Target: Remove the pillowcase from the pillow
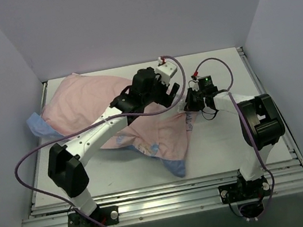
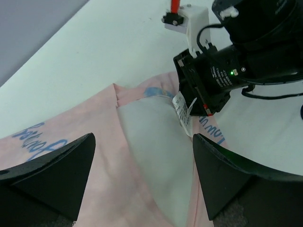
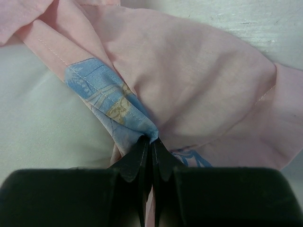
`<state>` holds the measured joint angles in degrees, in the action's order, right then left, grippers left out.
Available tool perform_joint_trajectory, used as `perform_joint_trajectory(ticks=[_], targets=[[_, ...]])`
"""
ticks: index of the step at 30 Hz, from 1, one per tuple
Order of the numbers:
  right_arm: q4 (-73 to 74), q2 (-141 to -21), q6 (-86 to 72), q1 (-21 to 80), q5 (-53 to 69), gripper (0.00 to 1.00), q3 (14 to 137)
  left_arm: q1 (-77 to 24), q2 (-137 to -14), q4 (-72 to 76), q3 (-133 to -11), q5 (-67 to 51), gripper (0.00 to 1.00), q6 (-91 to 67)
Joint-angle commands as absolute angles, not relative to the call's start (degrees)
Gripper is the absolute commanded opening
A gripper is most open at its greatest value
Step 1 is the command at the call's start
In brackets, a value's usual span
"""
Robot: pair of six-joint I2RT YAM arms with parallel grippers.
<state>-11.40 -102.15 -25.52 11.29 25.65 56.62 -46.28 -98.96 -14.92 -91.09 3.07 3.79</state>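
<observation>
Lying on the white bench (image 1: 226,142), the pillowcase (image 1: 89,103) has its long axis on a diagonal, from the upper left of the top view down toward the lower middle. It is mostly pale pink, with blue showing at its left corner and its bottom corner. Its open end points to the right of the frame, toward the two pincers. The left wrist view shows a wedge of the white pillow (image 2: 151,156) in that opening, with pink cloth folded back on either side and a small printed tag at the mouth.

The right pincer (image 3: 151,142) sits at the right edge of the cloth, just right of centre in the top view. Its jaws are pressed fully together on a bunched fold of the pillowcase's blue-printed hem. The pink fabric fans out from that pinch toward the upper right of the right wrist view, and the white pillow lies at the left of that frame.

The left pincer (image 2: 143,139) hangs over the exposed pillow with its jaws spread wide. It holds nothing, and its tips are clear of the fabric.
</observation>
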Motion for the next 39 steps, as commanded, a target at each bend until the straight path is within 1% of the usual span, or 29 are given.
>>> perform_joint_trajectory(ticks=[1,2,5,8,13,17,21,23,24,25,28,29,35,39], targets=[[-11.8,-99.3,-24.8,11.7,27.4,0.0,55.8,-47.3,-104.4,-18.5,-94.9,0.0,0.92,12.4],[-11.7,-99.3,-24.6,11.7,27.4,0.0,55.9,-47.5,-105.4,-19.4,-96.5,-1.7,0.91,12.7],[-10.9,-99.3,-24.2,11.7,26.5,0.0,56.2,-48.1,-110.3,-23.0,-100.3,-1.9,0.9,13.2],[-10.0,-99.1,-23.4,11.8,25.6,0.0,56.4,-49.6,-114.2,-25.1,-102.1,1.7,0.9,13.8],[-10.0,-99.1,-22.9,12.5,24.1,0.0,55.6,-50.4,-117.9,-23.2,-101.2,8.7,0.9,12.2],[-10.2,-98.6,-22.8,13.6,22.8,0.0,54.7,-50.4,-120.7,-22.7,-100.1,14.5,0.85,11.7],[-11.1,-98.4,-22.8,14.9,21.6,0.0,52.9,-49.6,-120.9,-20.7,-96.9,16.3,0.73,8.3],[-11.8,-98.1,-23.1,15.1,21.6,0.0,51.9,-48.9,-120.4,-20.2,-95.5,15.6,0.6,6.4],[-12.4,-98.0,-23.6,15.0,21.6,0.0,51.4,-48.7,-120.4,-20.3,-95.2,15.2,0.53,6.0],[-12.7,-97.9,-23.8,15.0,21.4,0.0,50.3,-48.5,-120.2,-20.1,-94.9,14.9,0.36,5.5],[-14.3,-97.3,-25.1,14.9,21.2,0.0,48.3,-47.8,-119.9,-19.9,-93.9,13.7,0.12,3.8],[-14.7,-97.0,-25.6,14.9,21.1,0.0,48.0,-47.5,-119.8,-20.0,-93.5,13.0,0.02,3.3],[-16.5,-95.4,-28.3,13.0,20.5,0.0,45.4,-45.6,-114.1,-19.0,-91.9,8.3,0.02,-1.9],[-17.5,-94.6,-30.1,10.2,21.8,0.0,44.8,-42.8,-105.7,-17.1,-88.9,0.1,0.02,-4.1]])
